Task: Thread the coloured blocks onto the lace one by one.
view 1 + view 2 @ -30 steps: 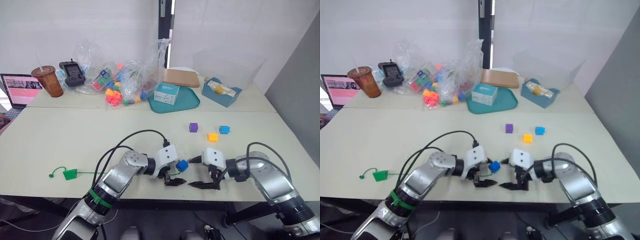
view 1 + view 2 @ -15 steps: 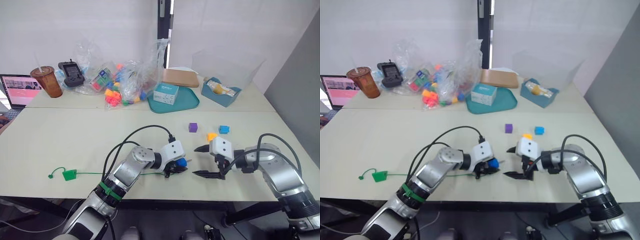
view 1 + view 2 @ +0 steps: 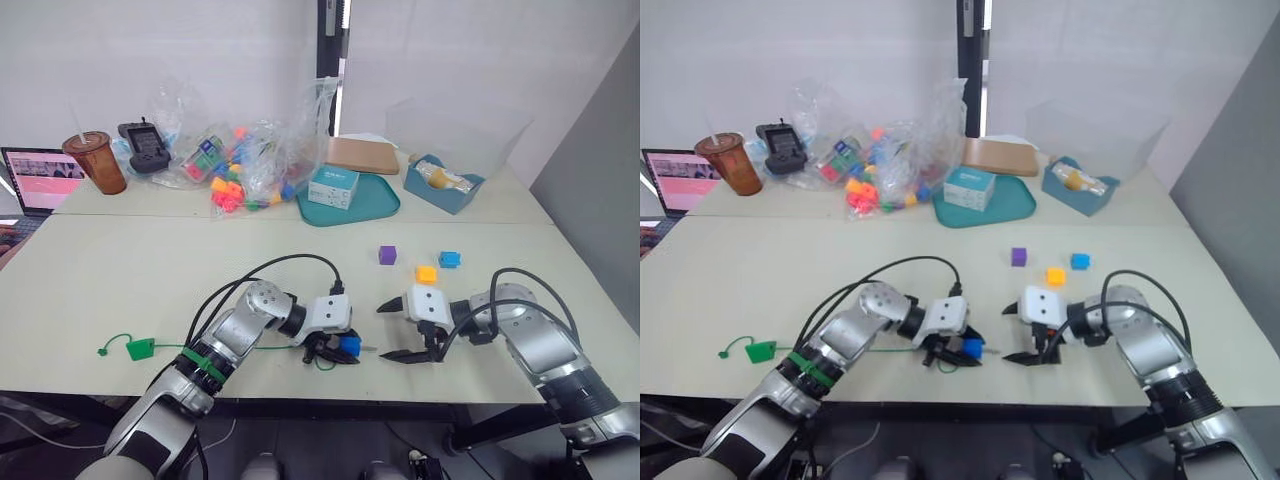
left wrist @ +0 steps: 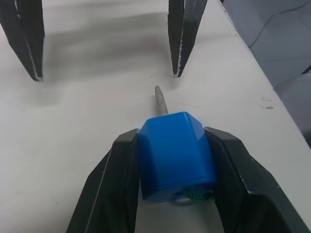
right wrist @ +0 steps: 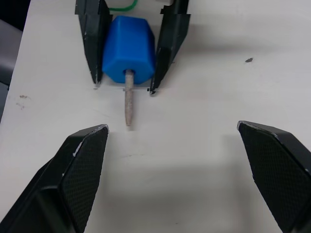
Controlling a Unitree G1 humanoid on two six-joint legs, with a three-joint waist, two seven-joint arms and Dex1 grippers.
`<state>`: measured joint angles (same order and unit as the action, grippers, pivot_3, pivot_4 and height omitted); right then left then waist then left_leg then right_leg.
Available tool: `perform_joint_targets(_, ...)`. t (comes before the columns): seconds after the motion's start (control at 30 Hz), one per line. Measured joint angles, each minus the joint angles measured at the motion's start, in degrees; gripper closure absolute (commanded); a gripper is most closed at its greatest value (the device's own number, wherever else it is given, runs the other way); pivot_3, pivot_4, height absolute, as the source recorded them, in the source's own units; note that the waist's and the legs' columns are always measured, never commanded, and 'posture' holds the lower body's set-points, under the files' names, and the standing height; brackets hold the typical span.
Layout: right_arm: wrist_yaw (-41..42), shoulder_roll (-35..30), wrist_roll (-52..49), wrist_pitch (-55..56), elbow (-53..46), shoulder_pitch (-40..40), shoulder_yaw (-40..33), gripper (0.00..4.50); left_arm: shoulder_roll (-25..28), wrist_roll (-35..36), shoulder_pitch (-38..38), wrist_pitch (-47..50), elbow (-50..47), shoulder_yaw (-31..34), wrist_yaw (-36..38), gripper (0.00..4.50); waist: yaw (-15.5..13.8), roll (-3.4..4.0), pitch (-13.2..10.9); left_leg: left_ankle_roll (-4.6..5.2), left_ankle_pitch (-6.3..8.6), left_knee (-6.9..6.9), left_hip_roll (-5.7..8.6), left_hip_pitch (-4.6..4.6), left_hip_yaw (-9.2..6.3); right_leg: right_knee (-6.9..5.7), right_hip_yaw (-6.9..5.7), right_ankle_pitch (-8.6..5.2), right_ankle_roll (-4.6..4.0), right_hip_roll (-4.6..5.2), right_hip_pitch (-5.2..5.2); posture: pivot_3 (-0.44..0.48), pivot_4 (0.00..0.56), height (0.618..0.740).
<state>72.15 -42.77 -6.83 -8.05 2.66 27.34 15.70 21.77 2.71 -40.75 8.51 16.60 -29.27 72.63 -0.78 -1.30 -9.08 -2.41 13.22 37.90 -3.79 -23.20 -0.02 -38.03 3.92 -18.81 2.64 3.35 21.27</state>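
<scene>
Blue block (image 4: 176,154) is sitting pinched between the left gripper (image 4: 175,182) fingers at lower centre of the left eye view, the lace (image 5: 129,104) tip protruding through it. The right gripper (image 5: 182,160) is facing it, fingers spread wide and holding nothing.

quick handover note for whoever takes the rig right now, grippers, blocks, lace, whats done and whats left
Left gripper: shut on a blue block at the near table edge. The lace's stiff tip pokes out of the block's far side, so the needle is through.
Right gripper: open, facing the left one, with the tip just ahead of its fingers; nothing held.
Lace: runs left along the table to its green tab.
Loose on the table: purple block, orange-yellow block, second blue block.
Done: the tip is through the first blue block.
Left: probably grab the tip with the right gripper, pull the lace through, then thread the others.
</scene>
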Motion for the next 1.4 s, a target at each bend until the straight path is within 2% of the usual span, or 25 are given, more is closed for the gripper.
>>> perform_joint_targets(0.1, 0.12, 0.4, 0.1, 0.05, 0.21, -0.98, 0.24, 0.86, -0.94, -0.83, -0.62, -0.99, 1.31, 0.04, -0.12, 2.99, 0.03, 0.0, 0.0, 0.0, 0.0, 0.0, -0.01, 0.01, 0.0, -0.02, 0.0, 0.0, 0.0, 0.0, 0.0, 0.0, 0.15, 0.74)
perform_joint_targets(0.43, -0.4, 1.74, 0.27, -1.04, -2.77, -3.76, 1.17, 4.26, -1.65, -2.42, -0.49, -0.75, 0.87, 0.33, -0.64, 2.99, 0.06, 0.0, 0.0, 0.0, 0.0, 0.04, -0.01, 0.07, -0.01, -0.07, 0.0, 0.0, 0.0, 0.0, -0.07, 0.0, 0.15, 0.74)
perform_joint_targets(0.47, -0.9, 1.82, 0.48, -1.21, -3.04, -3.83, 1.18, 4.5, -1.69, -2.48, -0.4, -0.73, 0.73, 0.35, -0.64, 3.0, 0.05, 0.0, 0.0, 0.0, 0.0, 0.05, -0.01, 0.08, -0.01, -0.07, 0.0, 0.0, 0.0, 0.0, -0.07, 0.0, 0.15, 0.74)
perform_joint_targets(0.7, -1.91, 1.87, 1.13, -1.38, -3.44, -3.77, 1.19, 4.5, -1.46, -2.62, 0.46, 0.18, -0.72, 0.69, -0.68, 3.01, 0.07, 0.0, 0.0, 0.0, 0.0, 0.05, -0.01, 0.07, -0.02, -0.06, 0.0, 0.0, 0.01, 0.0, -0.07, 0.0, 0.15, 0.74)
perform_joint_targets(0.83, -1.19, 0.66, 1.31, -0.93, -3.25, -3.37, 1.26, 4.5, 1.14, -2.32, 2.78, 3.17, -5.41, 1.64, -1.25, 3.01, 0.19, 0.0, 0.0, 0.01, 0.0, 0.05, -0.04, 0.07, -0.02, -0.06, 0.0, 0.0, 0.0, -0.02, -0.06, 0.0, 0.15, 0.74)
perform_joint_targets(1.07, -0.36, -2.68, 1.54, -0.23, -3.41, -3.56, 0.68, 4.5, 15.68, 0.99, 11.89, 12.63, -19.01, 9.51, -0.88, 3.01, 1.48, 0.01, 0.0, 0.0, 0.0, 0.0, -0.11, 0.09, -0.02, -0.08, 0.01, 0.0, 0.0, -0.05, -0.03, 0.0, 0.15, 0.74)
perform_joint_targets(1.2, -0.62, -3.27, 1.66, -1.01, -4.46, -4.04, 0.47, 4.5, 28.14, 5.48, 20.8, 16.84, -24.67, 18.17, 1.52, 3.01, 1.98, 0.05, -0.03, 0.01, 0.0, -0.08, -0.15, 0.12, -0.02, -0.1, 0.01, -0.02, -0.03, -0.06, 0.02, 0.0, 0.15, 0.74)
perform_joint_targets(1.4, -1.2, -3.18, 1.79, -2.58, -5.26, -3.64, 0.57, 4.5, 38.28, 6.8, 34.28, 9.2, -23.34, 29.58, 1.7, 3.01, 1.83, 0.09, -0.05, 0.01, 0.01, -0.12, -0.16, 0.17, 0.06, -0.08, 0.02, -0.04, -0.07, -0.03, 0.02, 0.0, 0.15, 0.74)
